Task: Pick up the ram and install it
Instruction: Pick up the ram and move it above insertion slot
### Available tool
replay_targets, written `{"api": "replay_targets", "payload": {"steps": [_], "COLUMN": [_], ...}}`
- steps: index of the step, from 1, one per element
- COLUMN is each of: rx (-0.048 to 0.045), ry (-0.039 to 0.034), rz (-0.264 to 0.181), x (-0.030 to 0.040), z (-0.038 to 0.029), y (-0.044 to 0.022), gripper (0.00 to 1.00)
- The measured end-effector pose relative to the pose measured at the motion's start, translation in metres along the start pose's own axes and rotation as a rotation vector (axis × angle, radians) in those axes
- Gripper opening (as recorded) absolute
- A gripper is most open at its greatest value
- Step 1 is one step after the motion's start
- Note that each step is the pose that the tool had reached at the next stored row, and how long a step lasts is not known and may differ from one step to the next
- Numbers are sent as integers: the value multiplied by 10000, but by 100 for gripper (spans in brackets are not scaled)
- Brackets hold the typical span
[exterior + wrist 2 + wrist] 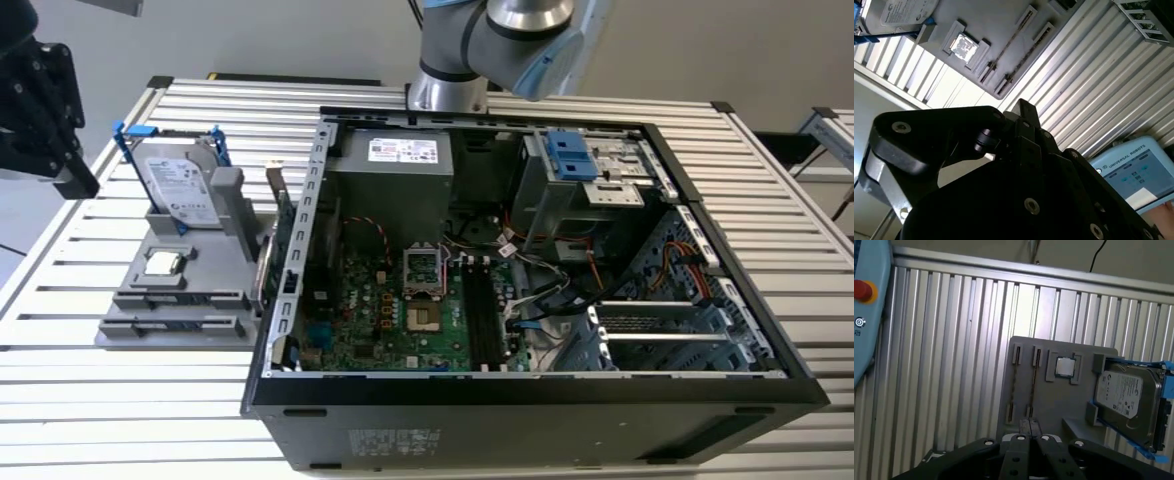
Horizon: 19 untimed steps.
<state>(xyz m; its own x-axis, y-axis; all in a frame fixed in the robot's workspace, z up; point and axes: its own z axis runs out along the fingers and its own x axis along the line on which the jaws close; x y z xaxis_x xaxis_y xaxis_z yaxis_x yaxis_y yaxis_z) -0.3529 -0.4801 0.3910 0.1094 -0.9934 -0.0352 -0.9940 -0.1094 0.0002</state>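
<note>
In the first wrist view the gripper (1029,426) hangs above the gray holder (1054,405), fingers together, empty. Two sticks of ram (1015,385) stand on edge in its slots, with one processor chip (1065,367) and one hard drive (1128,395). In the exterior view one open computer case (534,420) sits at the holder's 3 o'clock on the slatted metal desk (134,400).

Over the ram (1014,385) in the tray (1054,405) the air is open and bare table (134,420) lies alongside, though the tall hard drive (180,185) stands at the tray's other end and the case (534,420) wall rises near the slots' ends on the exterior view's right.
</note>
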Motion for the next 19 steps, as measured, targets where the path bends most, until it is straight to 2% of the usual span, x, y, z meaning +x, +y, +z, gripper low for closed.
{"api": "replay_targets", "payload": {"steps": [8,9,19], "rx": [0,0,0], "ry": [0,0,0], "rz": [-2,-3,-4], "x": [0,0,0], "z": [0,0,0], "y": [0,0,0], "gripper": [0,100,100]}}
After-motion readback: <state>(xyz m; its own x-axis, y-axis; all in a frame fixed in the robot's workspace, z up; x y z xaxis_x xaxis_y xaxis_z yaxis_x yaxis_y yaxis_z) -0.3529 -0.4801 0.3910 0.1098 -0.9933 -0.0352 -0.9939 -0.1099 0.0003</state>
